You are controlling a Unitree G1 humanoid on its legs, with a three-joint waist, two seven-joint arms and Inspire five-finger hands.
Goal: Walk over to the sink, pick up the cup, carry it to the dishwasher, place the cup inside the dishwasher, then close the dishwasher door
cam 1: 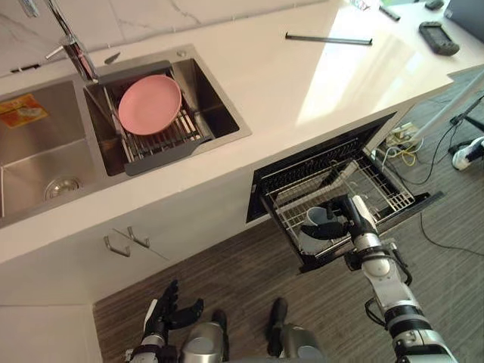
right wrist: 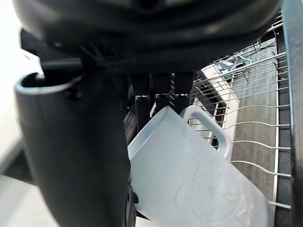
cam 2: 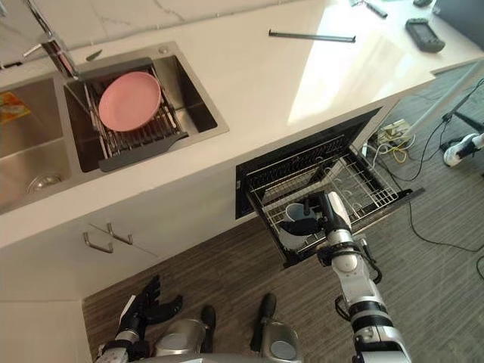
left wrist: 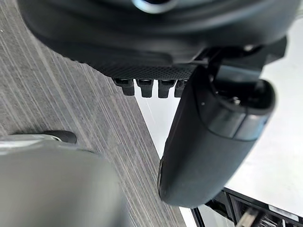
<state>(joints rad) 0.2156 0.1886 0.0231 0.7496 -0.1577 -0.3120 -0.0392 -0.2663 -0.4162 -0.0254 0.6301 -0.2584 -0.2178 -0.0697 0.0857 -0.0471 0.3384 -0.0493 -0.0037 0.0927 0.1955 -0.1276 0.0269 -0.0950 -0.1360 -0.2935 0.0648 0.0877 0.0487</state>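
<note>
Pale counter runs across, bright light glaring off its right half. Marbled wall sits behind it. Below, a white cabinet with two metal handles. Grey striped floor, with cables tangled on it at right.

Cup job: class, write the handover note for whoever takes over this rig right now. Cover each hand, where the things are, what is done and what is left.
Left hand: open and idle, low over the floor.
Right hand: shut on the cup, at the pulled-out rack's outer corner on the robot's left.
Cup: tilted, over the wires; I cannot tell whether it rests on them.
Dishwasher: open.
Done: cup brought from the sink to the dishwasher.
Left: set the cup down, let go, pull the hand clear, close the door.
</note>
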